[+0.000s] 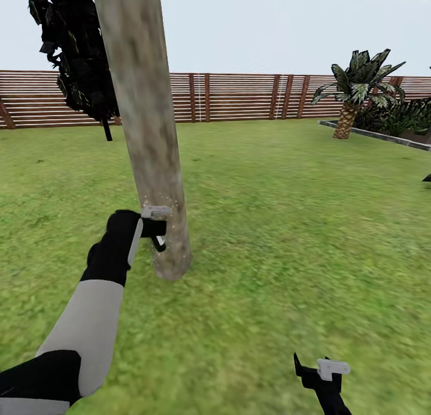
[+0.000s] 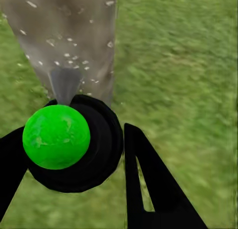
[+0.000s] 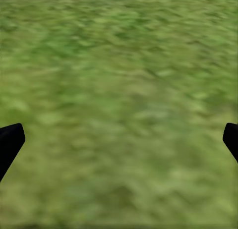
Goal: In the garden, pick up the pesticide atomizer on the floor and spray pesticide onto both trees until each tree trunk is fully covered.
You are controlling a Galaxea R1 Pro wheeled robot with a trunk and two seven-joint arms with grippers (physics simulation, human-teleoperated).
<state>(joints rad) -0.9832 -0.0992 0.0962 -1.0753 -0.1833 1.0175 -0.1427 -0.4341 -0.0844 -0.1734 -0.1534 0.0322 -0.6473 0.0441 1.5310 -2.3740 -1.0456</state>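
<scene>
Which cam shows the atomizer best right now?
Left wrist view: the atomizer, green ball in a black collar, sits between the left gripper fingers, facing the speckled tree trunk. The head view shows little of it. Right wrist view shows grass.

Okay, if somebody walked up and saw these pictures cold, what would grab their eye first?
Probably the thick pale trunk rising from the lawn left of centre, with white specks around its lower part. Right against it is the left tool, shut on the atomizer, whose bright green ball stands out in the left wrist view. Behind runs a brown slat fence, with a palm at far right.
</scene>
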